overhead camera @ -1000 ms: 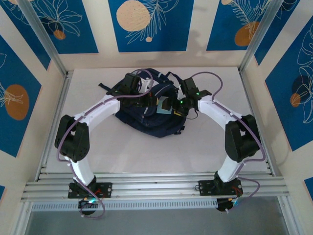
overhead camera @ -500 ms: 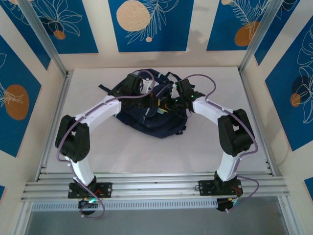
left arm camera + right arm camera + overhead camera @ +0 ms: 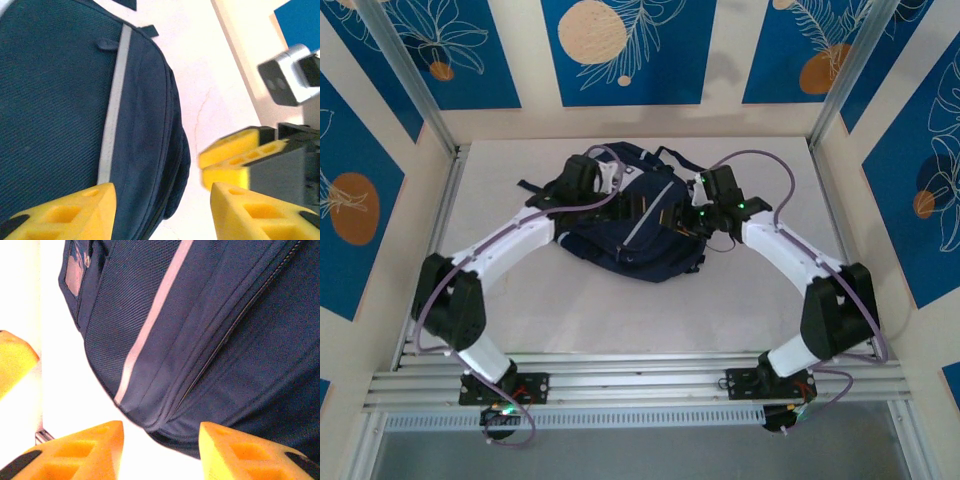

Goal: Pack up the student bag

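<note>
On the white tabletop (image 3: 620, 310) there's just the navy-blue backpack (image 3: 630, 235), lying flat with a grey reflective stripe (image 3: 642, 222) facing up and dark straps (image 3: 535, 182) trailing off its left and far sides. Bare white surface runs all around the backpack, with the widest stretch on its near side, ending at an aluminium rail (image 3: 640, 380) where both arms are bolted.

Behind the backpack, and off to both sides of it, the walls (image 3: 530, 60) are cream with big blue panels (image 3: 620, 50) carrying orange circles and white leaf outlines. Slanted metal posts (image 3: 405, 75) stand in the corners.

The left gripper (image 3: 160, 215) hangs over the backpack's left half with its yellow fingers (image 3: 65, 210) spread and nothing between them, just fabric and stripe below. The right gripper (image 3: 160, 455) is at the backpack's right edge, also parted and not pinching anything. From its wrist camera you get the bag's rounded edge, a zipper line (image 3: 235, 325) and a small window pocket (image 3: 75, 270). The two grippers are near each other but apart, and each camera catches a bit of the other's yellow fingers.
</note>
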